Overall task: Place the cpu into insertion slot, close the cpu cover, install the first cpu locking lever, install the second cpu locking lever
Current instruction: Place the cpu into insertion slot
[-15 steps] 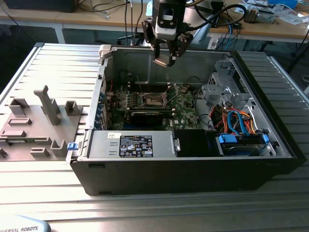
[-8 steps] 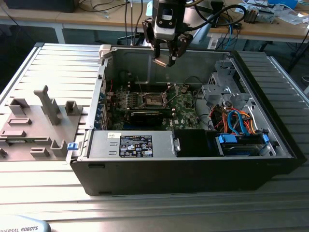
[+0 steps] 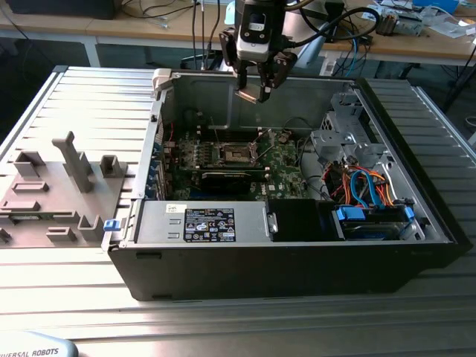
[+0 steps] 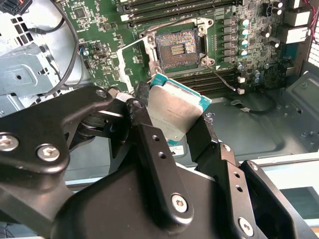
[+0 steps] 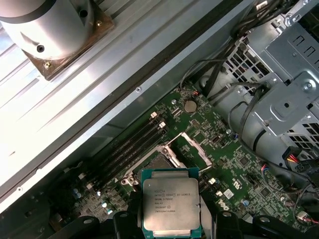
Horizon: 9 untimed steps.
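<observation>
My gripper (image 3: 256, 91) hangs above the open computer case, over its back wall. It is shut on the cpu (image 4: 177, 112), a small square chip with a dull silver top and a green edge, held by two opposite sides between the black fingers (image 4: 142, 117). The cpu (image 5: 171, 206) is in the air, well clear of the motherboard. Below it lies the insertion slot (image 4: 177, 47), a dark square socket with its contacts exposed. The cpu cover (image 4: 135, 54) is swung open beside the slot. In the exterior view the insertion slot (image 3: 232, 152) sits mid-board, below the gripper.
Long memory slots (image 4: 174, 12) run beside the socket. A black card (image 3: 227, 178) crosses the board in front of it. A metal drive cage (image 3: 346, 137) and blue and orange cables (image 3: 368, 186) fill the exterior view's right of the case. A grey fixture plate (image 3: 56, 186) lies outside the case.
</observation>
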Available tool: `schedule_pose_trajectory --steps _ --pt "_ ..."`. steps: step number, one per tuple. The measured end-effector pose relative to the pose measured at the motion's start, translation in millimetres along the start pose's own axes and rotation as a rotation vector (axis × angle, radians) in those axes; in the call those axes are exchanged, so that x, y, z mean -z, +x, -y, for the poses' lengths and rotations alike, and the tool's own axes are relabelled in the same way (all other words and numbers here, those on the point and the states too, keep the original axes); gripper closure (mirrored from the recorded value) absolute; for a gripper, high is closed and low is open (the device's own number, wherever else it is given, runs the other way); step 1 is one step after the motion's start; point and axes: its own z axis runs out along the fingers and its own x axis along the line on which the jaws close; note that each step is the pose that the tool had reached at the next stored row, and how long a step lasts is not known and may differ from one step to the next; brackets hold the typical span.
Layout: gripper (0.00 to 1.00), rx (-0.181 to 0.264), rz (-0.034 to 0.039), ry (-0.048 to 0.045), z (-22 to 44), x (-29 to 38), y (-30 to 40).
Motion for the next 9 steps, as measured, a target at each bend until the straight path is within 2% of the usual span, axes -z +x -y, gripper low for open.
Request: schedule_pose_trajectory --steps 9 --pt "0.46 -0.009 0.0008 -0.0002 0.0 0.0 0.0"
